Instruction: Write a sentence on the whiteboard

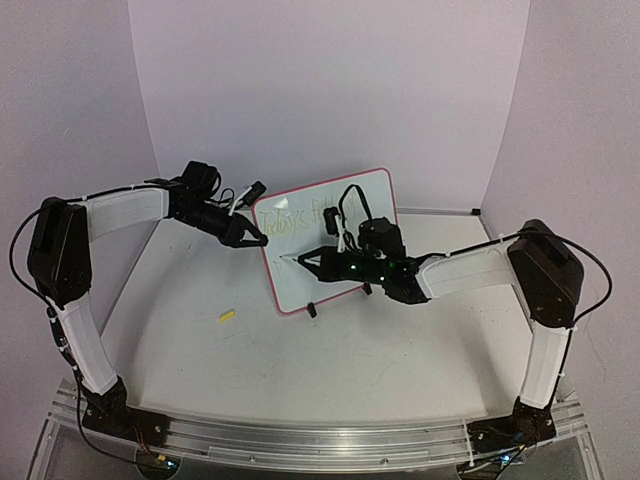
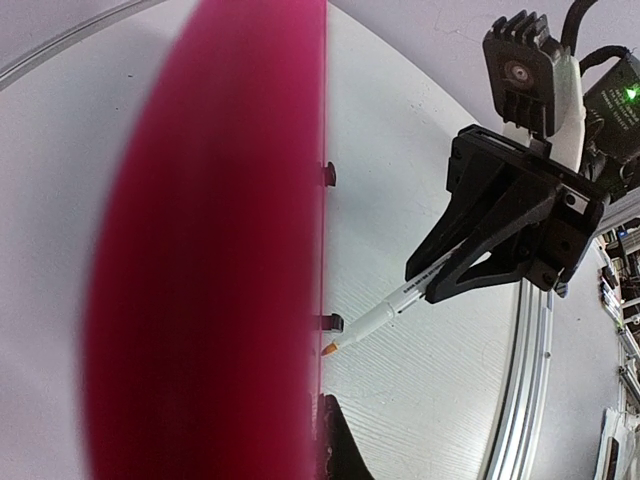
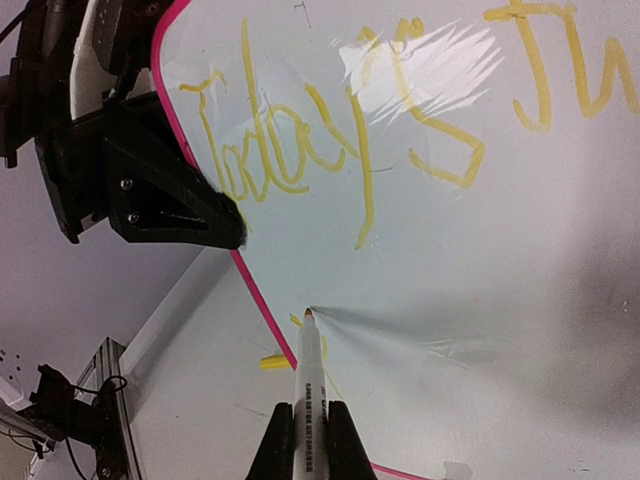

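Note:
The whiteboard (image 1: 300, 285) stands tilted on the table, red-framed, on black clip feet (image 1: 312, 310). My left gripper (image 1: 256, 240) is shut on its left edge. In the left wrist view that frame is a red blur (image 2: 220, 250) beside my finger (image 2: 345, 450). My right gripper (image 1: 306, 259) is shut on a white marker (image 3: 308, 385), whose orange tip (image 3: 308, 316) touches the board's lower left area (image 3: 500, 250). The sentence (image 3: 340, 140) is yellow cursive along the board's top, reading "Today's fu" up to the frame's edge. The left gripper (image 3: 225, 220) shows at the board's rim.
A small yellow marker cap (image 1: 227, 316) lies on the white table left of the board, also seen as a yellow piece (image 3: 272, 362) in the right wrist view. The right gripper with the marker (image 2: 500, 230) shows in the left wrist view. White walls enclose the table on three sides.

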`<action>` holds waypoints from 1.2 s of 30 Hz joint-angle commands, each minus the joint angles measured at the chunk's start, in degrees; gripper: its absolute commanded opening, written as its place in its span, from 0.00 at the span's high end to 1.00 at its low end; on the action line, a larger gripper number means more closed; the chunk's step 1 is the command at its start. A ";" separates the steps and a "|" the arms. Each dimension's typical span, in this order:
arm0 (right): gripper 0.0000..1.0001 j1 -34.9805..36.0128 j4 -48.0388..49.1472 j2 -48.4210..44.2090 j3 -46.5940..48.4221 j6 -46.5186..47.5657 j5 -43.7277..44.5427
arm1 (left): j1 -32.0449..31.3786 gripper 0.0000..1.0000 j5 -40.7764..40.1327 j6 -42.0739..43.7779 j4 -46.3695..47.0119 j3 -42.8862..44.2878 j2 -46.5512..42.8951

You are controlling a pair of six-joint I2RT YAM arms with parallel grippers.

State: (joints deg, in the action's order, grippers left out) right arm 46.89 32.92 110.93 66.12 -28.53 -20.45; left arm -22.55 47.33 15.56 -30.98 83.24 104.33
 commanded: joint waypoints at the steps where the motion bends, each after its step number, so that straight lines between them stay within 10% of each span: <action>1: 1.00 -0.30 -0.04 1.18 2.51 0.76 1.06 | -1.71 1.00 -3.02 2.92 -3.58 0.33 0.79; 36: 1.00 -0.61 -2.14 -0.01 -2.57 -0.21 1.51 | -1.81 1.00 -3.20 3.01 -3.65 0.36 0.86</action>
State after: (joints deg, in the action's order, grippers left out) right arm 46.70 31.33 110.45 63.59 -28.60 -19.20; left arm -22.57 47.05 15.51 -30.98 83.26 104.33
